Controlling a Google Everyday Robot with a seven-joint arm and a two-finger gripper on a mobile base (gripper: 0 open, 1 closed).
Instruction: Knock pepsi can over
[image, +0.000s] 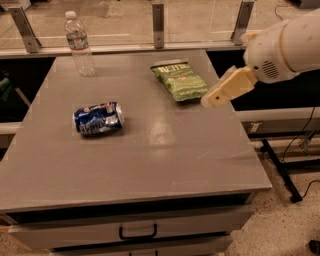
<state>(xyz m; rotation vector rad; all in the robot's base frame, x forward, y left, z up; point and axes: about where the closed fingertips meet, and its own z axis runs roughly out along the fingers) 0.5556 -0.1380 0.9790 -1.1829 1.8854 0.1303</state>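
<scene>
Light fell evenly from above, moderately bright. A pale sheen lay on the grey table (167, 142) at mid-frame, and a soft shadow hugged the pepsi can (98, 118) at left. The gripper (212, 98), at the right of the frame, was brightly lit against dark surroundings.
</scene>
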